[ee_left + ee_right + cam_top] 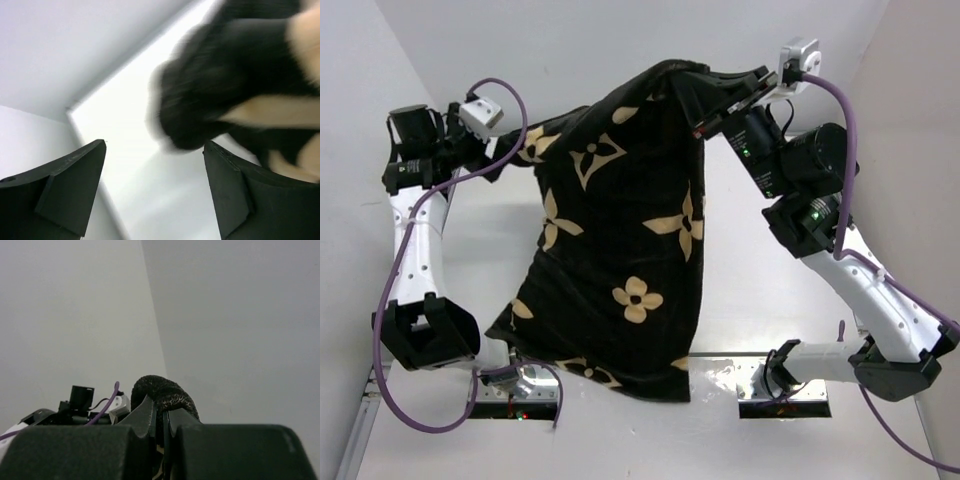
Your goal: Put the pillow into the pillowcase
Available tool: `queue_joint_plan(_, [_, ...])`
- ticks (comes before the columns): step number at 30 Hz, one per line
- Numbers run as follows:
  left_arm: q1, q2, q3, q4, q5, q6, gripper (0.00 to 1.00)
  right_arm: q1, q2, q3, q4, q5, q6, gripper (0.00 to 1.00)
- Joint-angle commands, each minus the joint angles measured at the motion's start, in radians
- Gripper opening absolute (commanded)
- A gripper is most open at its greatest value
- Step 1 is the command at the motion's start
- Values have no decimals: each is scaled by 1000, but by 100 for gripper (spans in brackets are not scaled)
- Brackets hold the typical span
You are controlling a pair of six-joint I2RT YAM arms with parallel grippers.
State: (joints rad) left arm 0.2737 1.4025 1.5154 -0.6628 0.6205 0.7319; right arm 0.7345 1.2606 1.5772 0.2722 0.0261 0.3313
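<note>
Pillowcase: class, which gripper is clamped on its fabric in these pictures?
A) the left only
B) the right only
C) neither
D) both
B: in the right wrist view the right gripper is shut on a bunched fold of the pillowcase, while the left gripper stands with its jaws wide apart and pinches no fabric.

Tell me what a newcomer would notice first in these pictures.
The big black pillowcase with tan flowers dominates, hanging above the middle of the table. The right arm holds up its far corner, jaws shut on a fold of the fabric. At the far left, the left arm's jaws stand open, the cloth blurred just beyond them.
</note>
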Motion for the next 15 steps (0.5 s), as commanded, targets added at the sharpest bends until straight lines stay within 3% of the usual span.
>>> queue_joint_plan(1, [53, -52, 84, 136, -4, 66, 78, 16, -3, 96, 91, 52, -48, 0])
queue_joint_plan(3, [90, -56, 109, 129, 39, 172, 62, 22, -4, 102, 96, 78, -44, 0])
queue_joint_plan(4, [91, -56, 121, 85, 98, 240, 42, 23, -1, 102, 105, 80, -46, 0])
queue_joint_plan(5, [87, -54, 132, -29, 128, 318, 7, 26, -4, 102, 108, 80, -44, 0])
queue_joint_plan(6, [62, -54, 143, -90, 148, 445, 0, 35, -6, 101, 111, 80, -44, 0])
queue_joint_plan(8, [3, -45, 123, -241, 191, 588, 0, 55, -7, 102, 113, 80, -44, 0])
queue_joint_plan(9, [-17, -40, 100, -273, 209, 589, 1, 62, -7, 102, 113, 80, -44, 0])
queue_joint_plan(11, [-81, -40, 2, -290, 246, 681, 12, 86, 0, 118, 102, 78, -47, 0])
queue_joint_plan(12, [-106, -42, -41, -256, 246, 654, 18, 92, 5, 138, 93, 75, -51, 0])
queue_joint_plan(14, [-158, -43, -154, -42, 210, 557, 38, 115, 13, 156, 64, 77, -66, 0])
queue_joint_plan(15, [-213, -42, -194, 56, 161, 409, 45, 121, 13, 158, 50, 81, -74, 0])
